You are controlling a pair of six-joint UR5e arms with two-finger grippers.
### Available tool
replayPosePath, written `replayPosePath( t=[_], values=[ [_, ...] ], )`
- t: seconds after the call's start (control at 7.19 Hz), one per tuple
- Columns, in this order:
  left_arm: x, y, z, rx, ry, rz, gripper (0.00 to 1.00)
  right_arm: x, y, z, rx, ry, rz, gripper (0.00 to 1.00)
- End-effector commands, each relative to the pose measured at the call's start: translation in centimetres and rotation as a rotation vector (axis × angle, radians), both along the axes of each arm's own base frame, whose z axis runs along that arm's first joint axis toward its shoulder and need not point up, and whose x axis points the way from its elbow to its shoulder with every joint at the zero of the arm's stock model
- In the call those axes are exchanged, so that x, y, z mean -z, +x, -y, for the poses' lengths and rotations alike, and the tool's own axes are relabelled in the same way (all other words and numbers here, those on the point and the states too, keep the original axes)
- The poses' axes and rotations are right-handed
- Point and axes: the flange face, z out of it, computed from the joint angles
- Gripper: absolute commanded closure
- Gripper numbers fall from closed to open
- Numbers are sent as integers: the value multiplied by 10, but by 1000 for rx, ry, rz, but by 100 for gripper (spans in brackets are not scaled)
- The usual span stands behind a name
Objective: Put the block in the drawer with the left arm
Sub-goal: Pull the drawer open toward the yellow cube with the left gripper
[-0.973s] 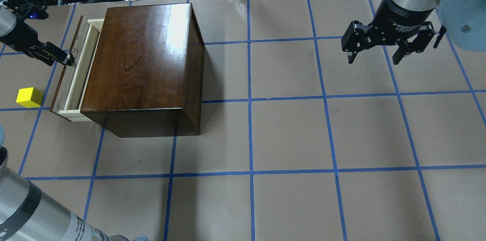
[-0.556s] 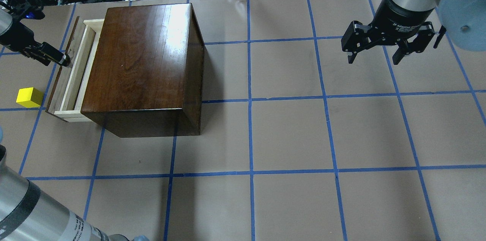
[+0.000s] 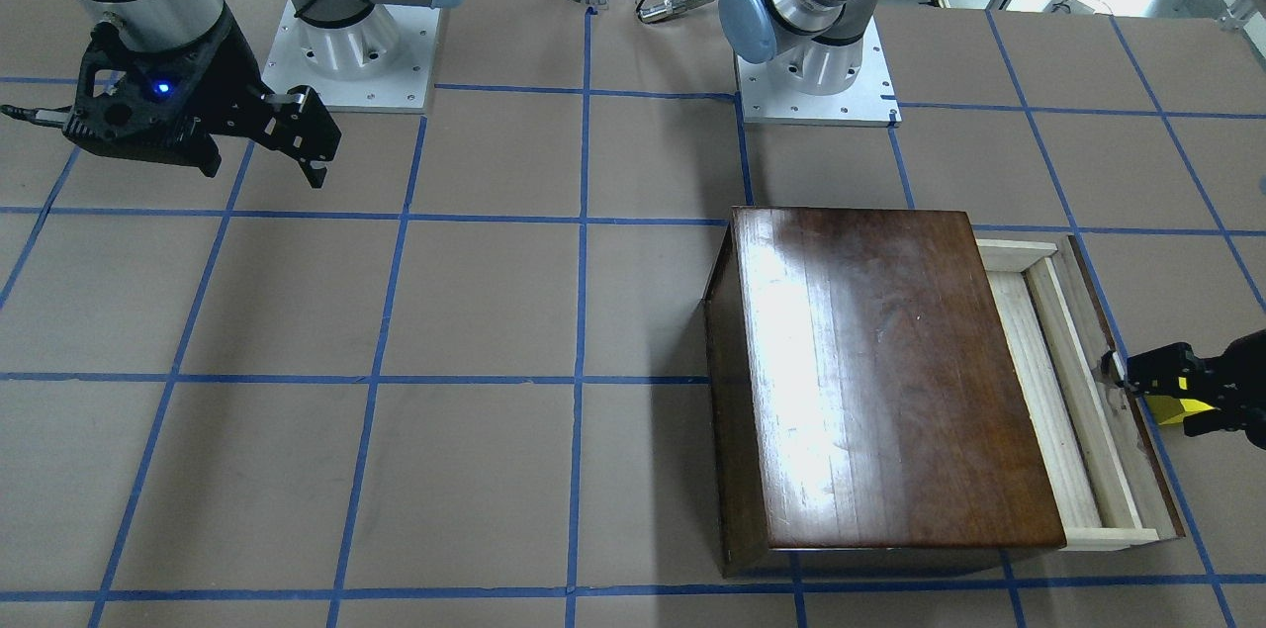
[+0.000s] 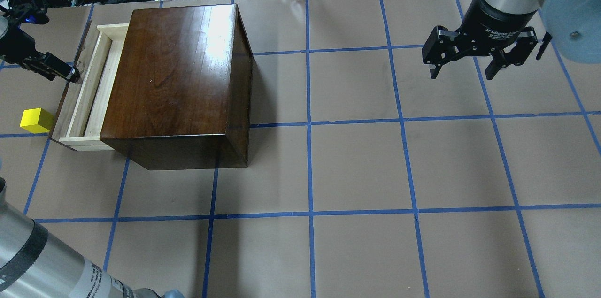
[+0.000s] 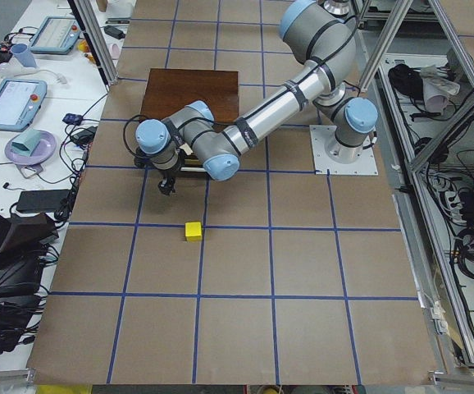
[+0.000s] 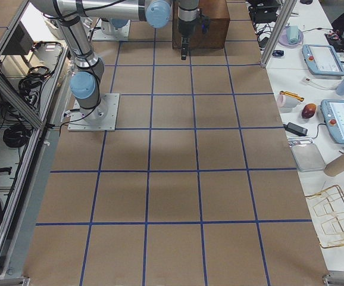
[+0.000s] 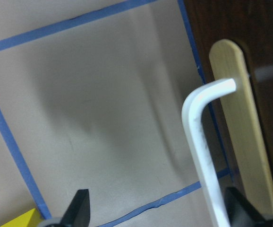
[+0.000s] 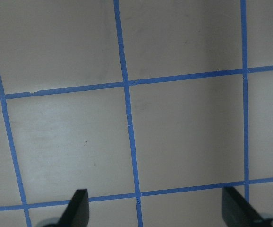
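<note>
The drawer [image 4: 84,138] stands partly out of the dark wooden box [image 4: 173,72], its pale floor and walls open to view from above. The left gripper [image 4: 70,74] sits low at the drawer's dark front panel. In the left wrist view its 2 fingers are spread wide, and the bent metal pull [image 7: 200,142] runs down just inside 1 fingertip; I cannot tell whether it touches it. The block [image 4: 36,120] lies on the table [image 4: 357,166], outside the drawer and near the front panel's corner. The side view from the robot's left shows a gap between block and panel. Nothing grips the block. The right gripper [image 4: 462,72] hangs above the taped grid well away on the other side, fingers spread and holding nothing.
</note>
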Motion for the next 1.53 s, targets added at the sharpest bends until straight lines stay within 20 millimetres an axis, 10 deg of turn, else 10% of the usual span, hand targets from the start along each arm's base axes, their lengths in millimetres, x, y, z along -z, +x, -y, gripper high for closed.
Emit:
replayPosePath(
  t=[0.0, 1.11, 1.39],
  values=[
    [1, 12, -2, 10, -5, 2, 2, 0, 0, 0, 0, 0, 0, 0],
    [-31, 9, -13, -34, -4, 13, 0, 0, 0, 0, 0, 0, 0, 0],
    [-57, 57, -33, -107, -28, 61, 0, 1, 0, 0, 0, 1, 0, 0]
  ],
)
